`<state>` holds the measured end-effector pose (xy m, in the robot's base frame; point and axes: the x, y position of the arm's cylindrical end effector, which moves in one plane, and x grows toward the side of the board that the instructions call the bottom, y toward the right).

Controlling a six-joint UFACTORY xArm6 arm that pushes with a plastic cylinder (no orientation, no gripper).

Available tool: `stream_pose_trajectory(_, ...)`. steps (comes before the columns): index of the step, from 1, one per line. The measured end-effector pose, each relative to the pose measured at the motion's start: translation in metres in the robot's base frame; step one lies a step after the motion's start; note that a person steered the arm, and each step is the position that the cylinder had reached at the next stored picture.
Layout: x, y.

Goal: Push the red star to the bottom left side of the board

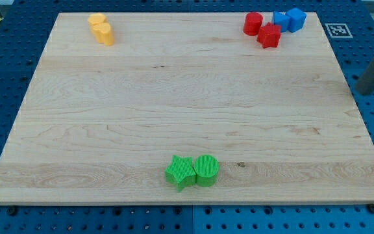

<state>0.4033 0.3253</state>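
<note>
The red star [269,36] sits near the board's top right corner, touching a rounded red block [252,23] on its left and a blue block [281,20] above it on the right. A second blue block [296,19] is beside that one. My rod enters from the view's right edge, and my tip [365,91] is off the wooden board [174,97], to the right of and below the red star, well apart from every block.
Two yellow blocks [97,21] [104,34] touch each other at the top left. A green star [180,172] and a green round block [206,169] touch near the bottom middle. A black-and-white marker [337,30] lies off the board's top right corner.
</note>
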Motion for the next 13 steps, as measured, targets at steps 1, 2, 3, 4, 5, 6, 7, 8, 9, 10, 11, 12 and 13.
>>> stream_pose_trajectory(1, -0.076, -0.023)
stream_pose_trajectory(2, -0.123, -0.050)
stream_pose_trajectory(3, -0.126, -0.055)
stream_pose_trajectory(4, -0.148, -0.084)
stream_pose_trajectory(5, -0.148, -0.112)
stream_pose_trajectory(6, -0.141, -0.137)
stream_pose_trajectory(7, -0.121, -0.164)
stream_pose_trajectory(8, -0.103, -0.190)
stream_pose_trajectory(9, -0.066, -0.203)
stream_pose_trajectory(10, -0.032, -0.209)
stream_pose_trajectory(11, -0.029, -0.234)
stream_pose_trajectory(12, -0.020, -0.265)
stream_pose_trajectory(13, -0.004, -0.299)
